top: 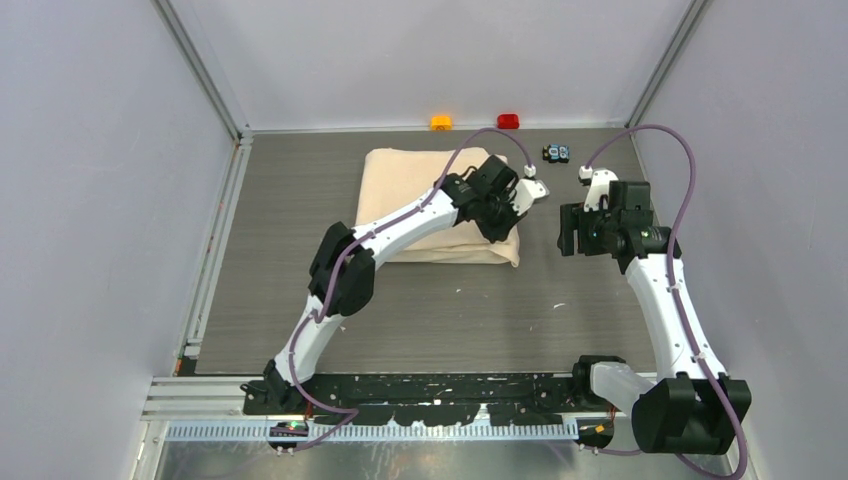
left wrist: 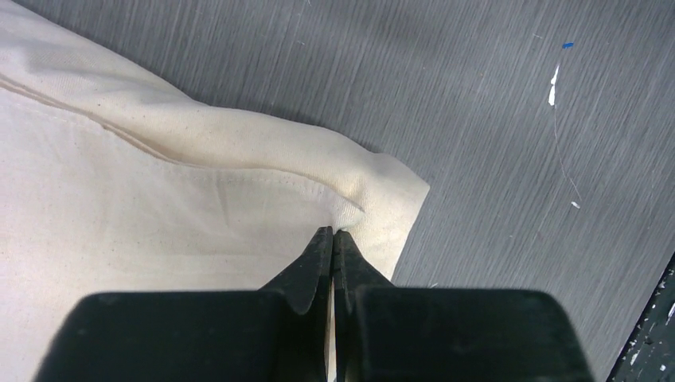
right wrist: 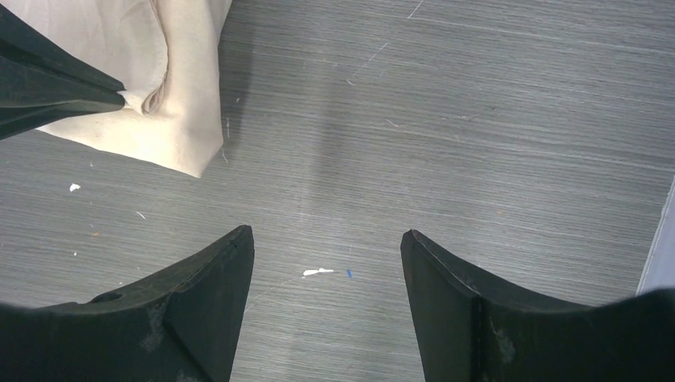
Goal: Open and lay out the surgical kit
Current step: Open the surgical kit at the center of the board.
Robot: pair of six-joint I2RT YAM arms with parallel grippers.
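The surgical kit shows only as a folded beige cloth lying on the grey table; whatever is inside is hidden. My left gripper reaches over the bundle to its near right corner. In the left wrist view its jaws are pressed together on a small pucker of the cloth close to that corner. My right gripper hovers just right of the bundle, above bare table. It is open with nothing between its fingers. The right wrist view also catches the cloth corner and the left fingers pinching it.
An orange block and a red block sit at the back wall. A small black-and-blue gadget lies at the back right, near the right arm. Enclosure walls close in both sides.
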